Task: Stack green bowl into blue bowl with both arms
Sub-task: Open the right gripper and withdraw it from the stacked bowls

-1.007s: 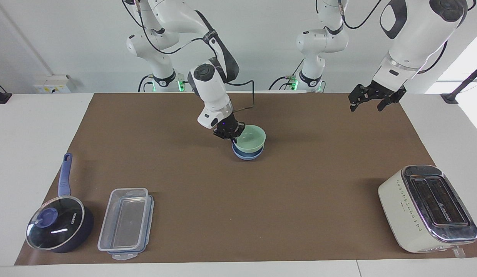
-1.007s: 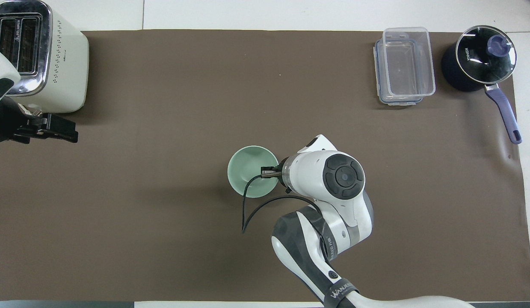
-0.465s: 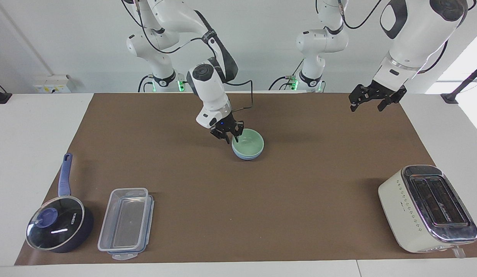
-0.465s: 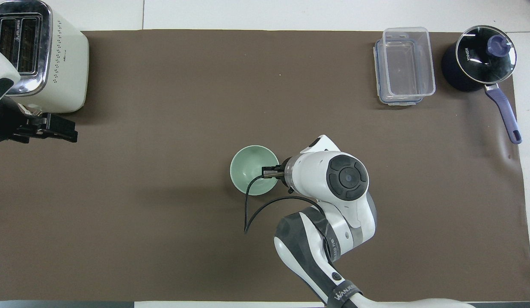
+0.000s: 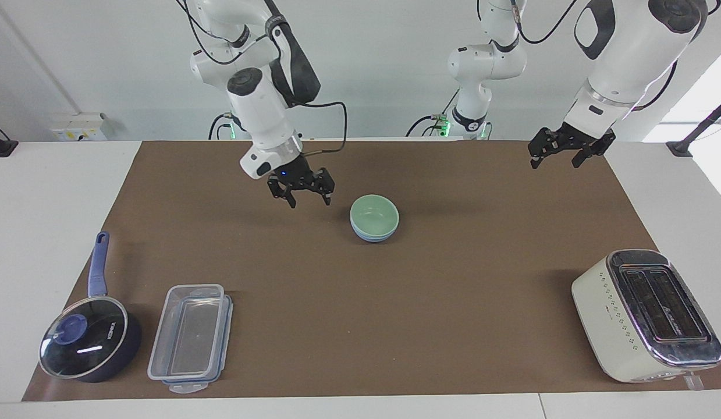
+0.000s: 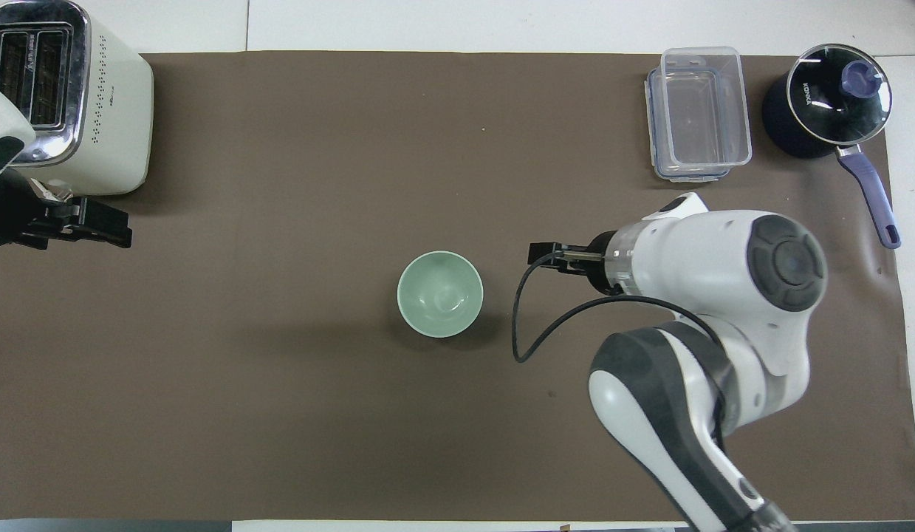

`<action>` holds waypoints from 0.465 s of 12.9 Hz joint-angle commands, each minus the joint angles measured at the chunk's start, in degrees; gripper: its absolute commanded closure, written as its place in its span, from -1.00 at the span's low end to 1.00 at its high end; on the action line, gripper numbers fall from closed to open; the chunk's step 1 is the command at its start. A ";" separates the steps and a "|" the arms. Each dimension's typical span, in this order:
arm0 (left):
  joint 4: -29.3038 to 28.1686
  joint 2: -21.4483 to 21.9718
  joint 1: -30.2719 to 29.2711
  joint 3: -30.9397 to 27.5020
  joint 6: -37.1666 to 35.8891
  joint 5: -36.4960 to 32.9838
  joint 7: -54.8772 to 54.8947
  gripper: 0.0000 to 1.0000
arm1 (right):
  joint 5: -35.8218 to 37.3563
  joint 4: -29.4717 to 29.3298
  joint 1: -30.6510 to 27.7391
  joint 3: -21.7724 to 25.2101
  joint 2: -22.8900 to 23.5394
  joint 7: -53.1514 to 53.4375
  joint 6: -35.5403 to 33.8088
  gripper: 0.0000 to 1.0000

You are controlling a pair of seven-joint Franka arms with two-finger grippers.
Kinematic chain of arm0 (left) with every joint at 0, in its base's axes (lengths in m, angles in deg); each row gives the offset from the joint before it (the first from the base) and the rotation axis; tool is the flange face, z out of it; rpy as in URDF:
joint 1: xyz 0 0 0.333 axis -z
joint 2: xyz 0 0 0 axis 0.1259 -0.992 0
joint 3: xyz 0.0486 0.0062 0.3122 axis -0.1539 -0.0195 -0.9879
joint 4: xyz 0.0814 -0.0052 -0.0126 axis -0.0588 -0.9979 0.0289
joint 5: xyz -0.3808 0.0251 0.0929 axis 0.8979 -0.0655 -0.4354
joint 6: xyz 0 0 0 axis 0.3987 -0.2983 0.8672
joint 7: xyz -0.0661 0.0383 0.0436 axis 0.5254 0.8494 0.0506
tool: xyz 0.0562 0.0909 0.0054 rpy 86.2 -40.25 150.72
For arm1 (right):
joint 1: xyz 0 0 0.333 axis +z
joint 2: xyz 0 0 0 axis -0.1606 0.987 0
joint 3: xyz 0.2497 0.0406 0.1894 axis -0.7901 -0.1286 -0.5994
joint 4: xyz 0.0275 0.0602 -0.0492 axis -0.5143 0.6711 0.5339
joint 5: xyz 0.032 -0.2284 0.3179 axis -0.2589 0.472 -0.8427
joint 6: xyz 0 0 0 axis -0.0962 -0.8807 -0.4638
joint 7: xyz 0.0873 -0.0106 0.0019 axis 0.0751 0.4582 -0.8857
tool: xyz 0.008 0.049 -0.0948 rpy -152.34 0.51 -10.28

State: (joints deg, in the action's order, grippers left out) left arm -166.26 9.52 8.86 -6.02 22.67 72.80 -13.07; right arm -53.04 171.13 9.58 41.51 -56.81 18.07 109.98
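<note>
The pale green bowl sits nested in the light blue bowl at the middle of the brown mat. From overhead only the green bowl shows; the blue one is hidden under it. My right gripper is open and empty, raised over the mat beside the bowls toward the right arm's end, apart from them. In the overhead view its fingers show plainly to the left of its wrist. My left gripper is open and empty and waits in the air near the left arm's end; it also shows in the overhead view.
A white toaster stands at the left arm's end, farther from the robots. A clear plastic container and a dark blue lidded saucepan stand at the right arm's end, also farther out.
My right gripper let go of the green bowl, which settled level into the blue bowl. The gripper then rose and moved toward the right arm's end. The left arm stayed.
</note>
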 commanded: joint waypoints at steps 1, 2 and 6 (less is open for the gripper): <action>-0.83 0.99 -0.66 0.39 -0.52 -1.09 -1.37 -1.00 | 5.97 -2.66 -6.58 -0.47 -1.99 -0.18 -6.05 -1.00; -0.83 0.99 -0.66 0.39 -0.52 -1.09 -1.37 -1.00 | 10.28 -4.06 -8.35 -0.47 -1.99 -0.88 -7.90 -1.00; -0.83 0.99 -0.83 0.39 -0.34 -1.09 -0.94 -1.00 | 16.74 -8.89 -14.94 -0.55 -1.56 -5.36 -12.73 -1.00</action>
State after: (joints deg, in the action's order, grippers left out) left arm -166.26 9.52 8.81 -6.02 22.65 72.80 -13.82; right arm -37.76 165.74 -2.29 41.69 -59.39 15.37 100.44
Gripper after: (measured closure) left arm 0.000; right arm 0.000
